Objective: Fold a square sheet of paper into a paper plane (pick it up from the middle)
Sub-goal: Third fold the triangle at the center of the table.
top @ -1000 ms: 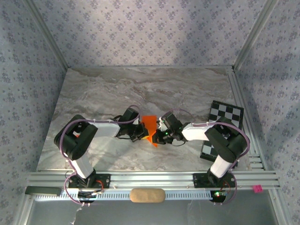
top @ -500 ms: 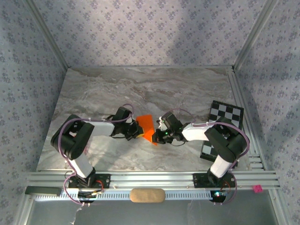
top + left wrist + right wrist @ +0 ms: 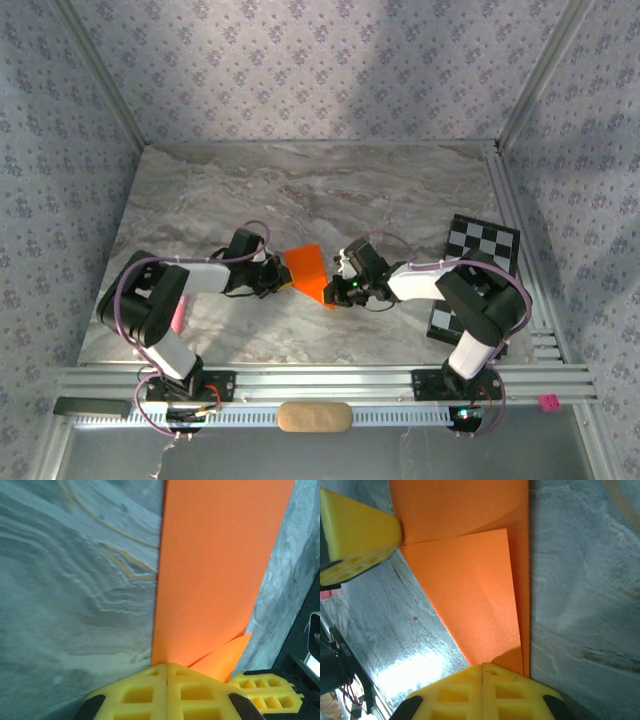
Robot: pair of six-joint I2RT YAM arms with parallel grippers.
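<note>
Opens at 9 o'clock on the marble table point(image 3: 400, 200) with a small pink stick point(image 3: 180, 313), lying flat just beside the left arm's elbow. Further right, finds the left gripper point(image 3: 285, 281) low over the surface, aimed toward 3 o'clock, jaws clenched on the 8 o'clock corner of the square sheet of paper point(image 3: 308, 268). Reads the same from the left wrist: 2 yellow fingers point(image 3: 197, 682) pressed together with no gap, bright orange paper running out from their seam toward 12 o'clock, and a narrow folded flap sticking out toward 2 o'clock. Places the sheet flat on the marble near the table's centre, a little toward 6 o'clock, between the 2 grippers and touching both. Shows it folded rather than square, with 1 layer lying over another and a sharp tip pointing to 5 o'clock. At that tip, meets the right gripper point(image 3: 334, 292), aimed toward 10 o'clock and likewise pinched tight on the paper. From the right wrist, shows closed yellow fingers point(image 3: 515, 690) with the orange layers wedged in at their seam, and the other gripper's yellow finger touching the sheet's edge at 10 o'clock. Ends at 3 o'clock with a black-and-white checkerboard card point(image 3: 485, 245), flat at the table's edge, well apart from the sheet, its near part hidden under the right arm.
</note>
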